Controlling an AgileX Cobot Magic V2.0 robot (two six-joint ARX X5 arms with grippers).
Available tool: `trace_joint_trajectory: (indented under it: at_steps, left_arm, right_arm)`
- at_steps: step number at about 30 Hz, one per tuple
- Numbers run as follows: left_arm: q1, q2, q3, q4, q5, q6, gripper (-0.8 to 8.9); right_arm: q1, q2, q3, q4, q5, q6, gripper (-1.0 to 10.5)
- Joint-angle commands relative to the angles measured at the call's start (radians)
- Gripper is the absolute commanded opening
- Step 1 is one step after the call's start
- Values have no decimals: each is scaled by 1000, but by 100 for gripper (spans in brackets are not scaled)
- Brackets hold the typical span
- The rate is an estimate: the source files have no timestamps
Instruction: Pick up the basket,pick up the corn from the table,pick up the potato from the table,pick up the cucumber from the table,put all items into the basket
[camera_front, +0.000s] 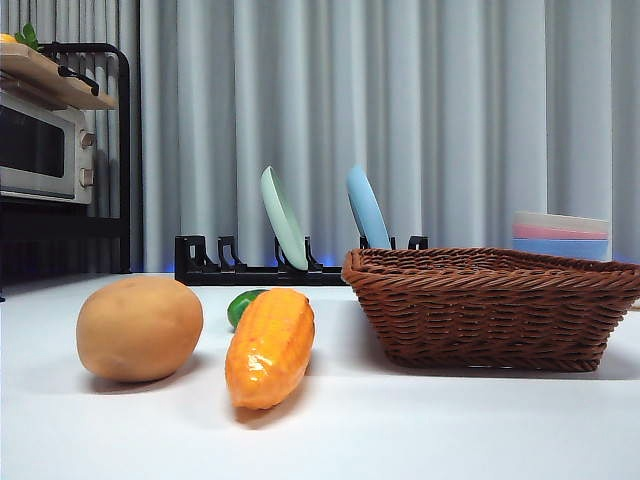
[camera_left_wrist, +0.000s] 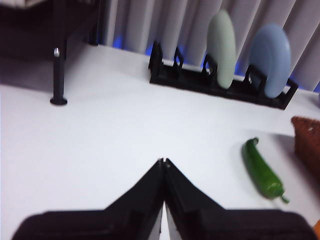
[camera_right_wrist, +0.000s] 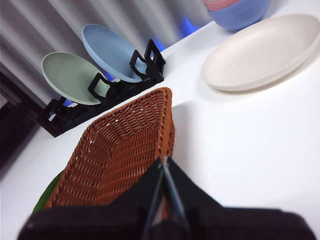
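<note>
Brown wicker basket (camera_front: 490, 305) on white table (camera_front: 400, 430), right of glossy corn (camera_front: 270, 345), matte potato (camera_front: 139, 328). Cucumber (camera_front: 243, 304) mostly hidden behind corn. Left gripper (camera_left_wrist: 163, 162), right gripper (camera_right_wrist: 163, 162): jaws pressed together, empty.

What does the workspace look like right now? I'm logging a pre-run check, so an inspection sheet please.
Surface: white table, nothing spilled.
Job's things: basket upright, nothing seen inside; potato, corn and cucumber lie on the table beside it.
Clutter: cream plate, stacked bowls.
Grippers: left tool shut above bare table; right tool shut short of the basket.
Cables: nothing seen.
Surroundings: dish rack holding green plate and blue plate; microwave; grey curtain.
</note>
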Motion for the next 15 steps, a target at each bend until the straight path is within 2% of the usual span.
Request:
trace_joint_trajectory:
  at_steps: [1, 5, 10, 15]
  left_arm:
    - [2, 83, 66, -2, 10, 2, -7]
    - [2, 238, 176, -2, 63, 50, -7]
    - [2, 467, 328, -21, 187, 88, -7]
    - [1, 711, 483, -59, 340, 110, -5]
  right_arm:
    - [1, 117, 73, 5, -3, -57, -11]
    - [1, 321, 213, -26, -29, -119, -10]
    - [0, 596, 404, -91, -121, -217, -10]
    - [0, 855, 610, -248, -222, -349, -1]
